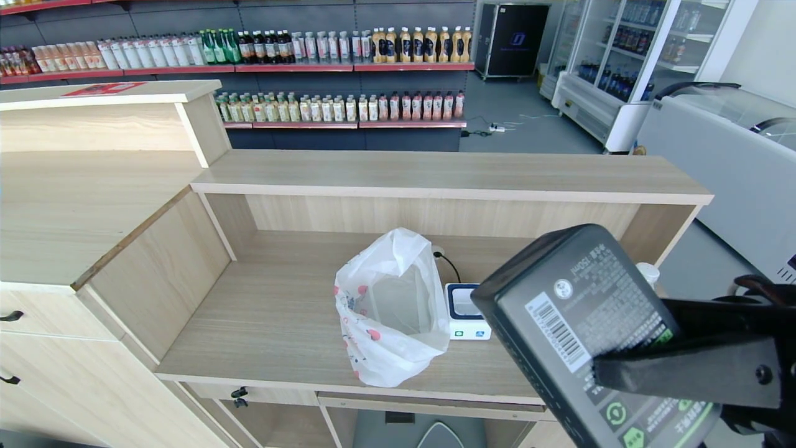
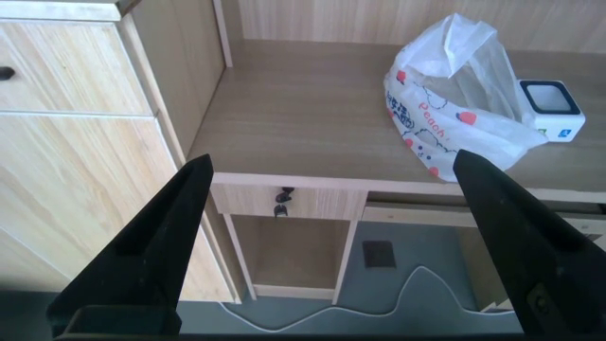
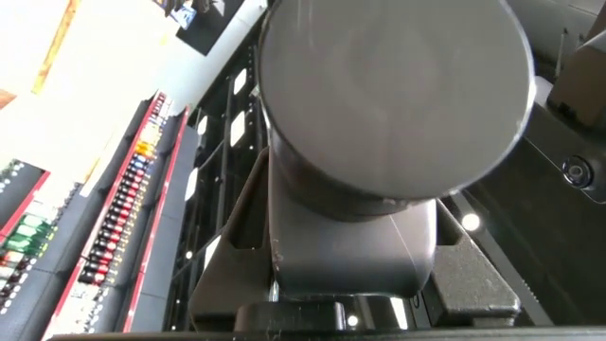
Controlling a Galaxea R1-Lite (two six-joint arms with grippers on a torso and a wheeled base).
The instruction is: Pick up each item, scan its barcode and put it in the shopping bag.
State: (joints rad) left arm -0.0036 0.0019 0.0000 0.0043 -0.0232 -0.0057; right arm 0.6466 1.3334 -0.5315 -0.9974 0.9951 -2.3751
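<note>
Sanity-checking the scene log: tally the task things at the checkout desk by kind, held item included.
Shopping bag: 1
Barcode scanner: 1
Dark container, held in the right end effector: 1
White-capped item, mostly hidden behind the container: 1
Total: 4

Left gripper [image 2: 331, 170]: two matte black wedge-shaped fingers [image 2: 151, 246], tapering to blunt tips. Right gripper [image 1: 628, 367]: flat black finger [image 1: 696, 370] with one round black screw [image 1: 760, 374] near its base.
</note>
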